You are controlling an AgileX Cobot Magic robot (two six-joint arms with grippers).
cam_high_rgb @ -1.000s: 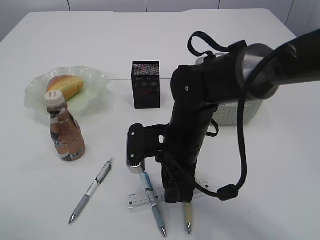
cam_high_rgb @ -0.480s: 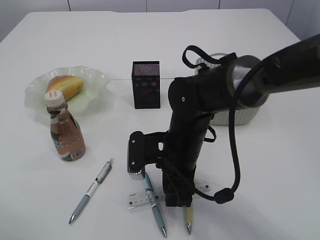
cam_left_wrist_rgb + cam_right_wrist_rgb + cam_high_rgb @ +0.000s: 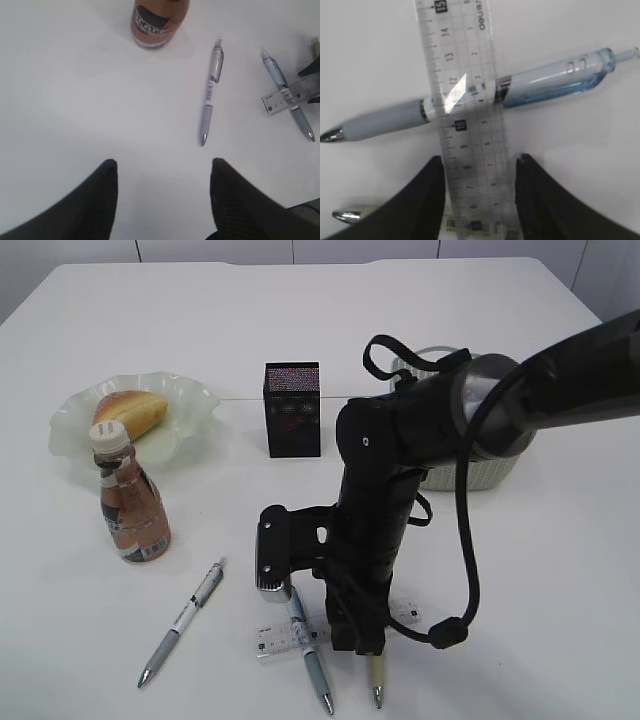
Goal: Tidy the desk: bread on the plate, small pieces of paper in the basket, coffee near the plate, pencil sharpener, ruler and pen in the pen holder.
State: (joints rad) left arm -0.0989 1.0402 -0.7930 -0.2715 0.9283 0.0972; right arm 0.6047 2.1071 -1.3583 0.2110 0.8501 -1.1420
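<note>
The short clear plastic ruler (image 3: 466, 115) (lying across a blue pen (image 3: 485, 102)) sits between the right pincer (image 3: 477, 172)'s open jaws, which flank its edges.

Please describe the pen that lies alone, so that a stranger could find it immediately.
Start at the coffee bottle at the left of the desk. Just right of it and nearer the camera lies a grey-grip pen. Unlike the blue pen crossing the ruler, it touches nothing.

The right arm reaches in from the far right, its wrist bent straight down, right gripper (image 3: 357, 640) low at the near tabletop. Left gripper (image 3: 162, 192) hovers, fingers spread.
</note>
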